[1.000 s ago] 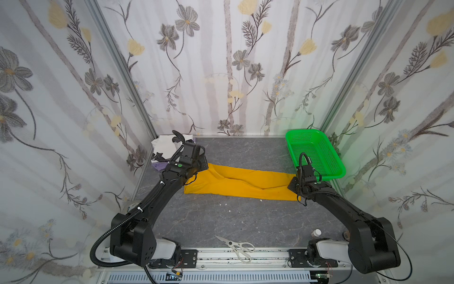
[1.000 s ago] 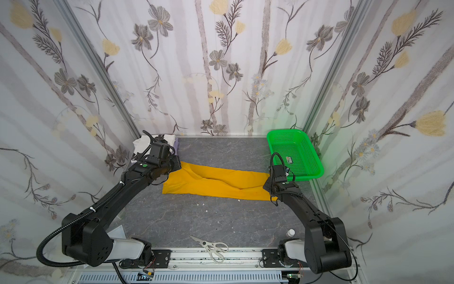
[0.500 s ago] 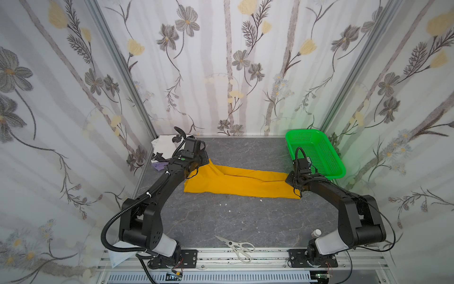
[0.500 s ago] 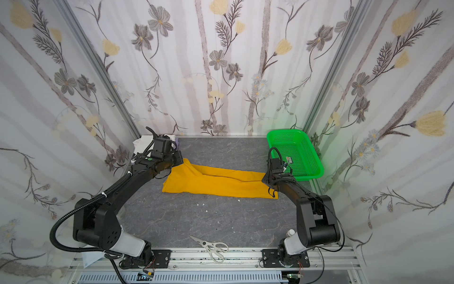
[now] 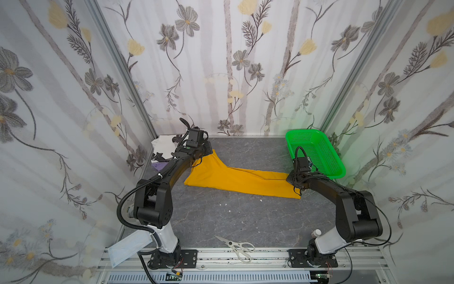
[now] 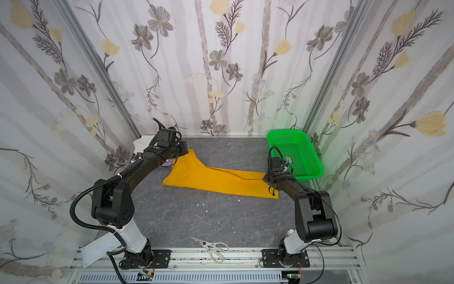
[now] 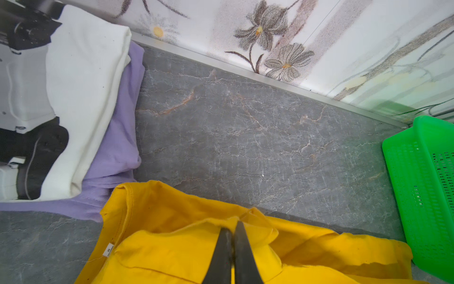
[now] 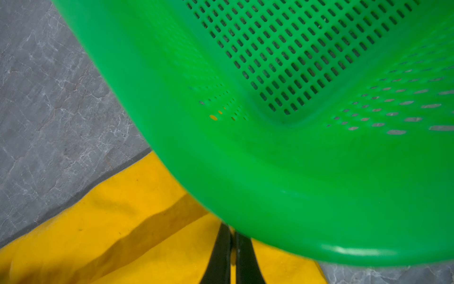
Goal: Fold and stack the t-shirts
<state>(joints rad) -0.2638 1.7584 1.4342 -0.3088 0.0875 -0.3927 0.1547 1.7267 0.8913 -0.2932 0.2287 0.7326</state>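
Item: mustard t-shirt, stretched along the table from beside the green basket. My right hand, closed, pinches the basket end; left hand, closed, the end farthest from it. Step: lengthwise fold. Next: I'd carry both across evenly.

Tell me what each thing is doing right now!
yellow t-shirt, stretched out, pinched at both ends
lavender t-shirt, bottom of the pile
white t-shirt, folded, on top of it
left end effector, shut on yellow t-shirt
right end effector, shut on yellow t-shirt
scissors, closed
green basket, upright
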